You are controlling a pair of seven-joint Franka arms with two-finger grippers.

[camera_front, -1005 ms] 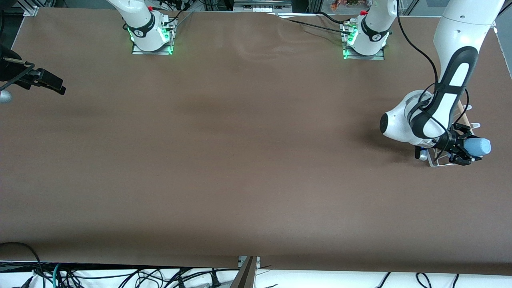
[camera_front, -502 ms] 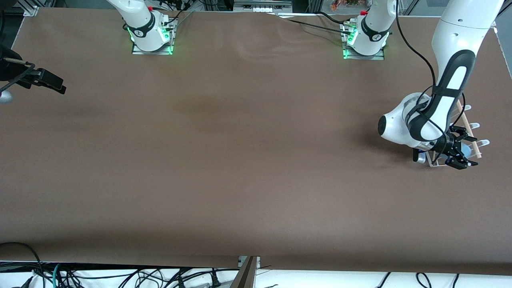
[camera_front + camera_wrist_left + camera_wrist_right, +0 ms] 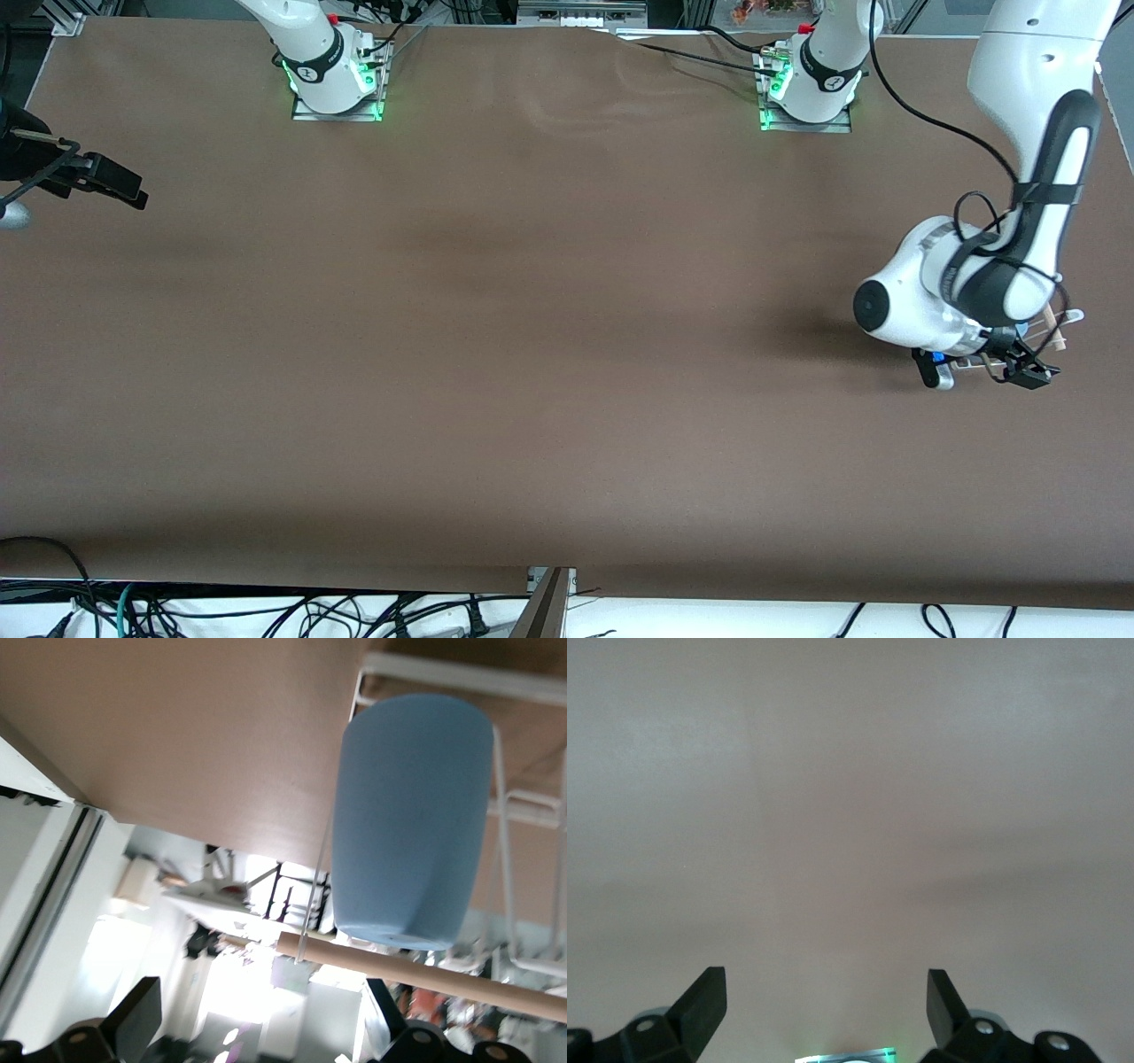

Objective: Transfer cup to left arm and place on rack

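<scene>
When scanning from biggest down: brown table [image 3: 532,354] first, then 2 Franka arms.

Right arm: waiting. Right gripper [image 3: 97,182] parked at the right arm's end of the table, fingers spread wide, holding nothing.

Left arm: reaching over the rack [image 3: 425,672] at the left arm's end of the table. White wire loops, with a wooden dowel [image 3: 425,970] along 1 side.

Cup [image 3: 412,824]: light blue, sitting in the rack among the wire loops, next to the dowel. Not gripped. Mostly hidden under the left arm in the front view.

Left gripper [image 3: 261,1014]: fully open, empty, both fingers apart from the cup walls, low over the rack.

Step in hand, as judged: release done, retreat left.
- Keep fingers wide.
- Back out straight along the cup's long axis, not sideways.
- Clear the dowel and the wire loops first, then swing away.
- Go slow: light plastic, easy to knock off.

Cup pointing: long axis running from the wire frame toward the dowel, crossing it. Narrower closed bottom toward dowel and left gripper, wider end toward the wire frame. Tilt against the table: cannot tell.
</scene>
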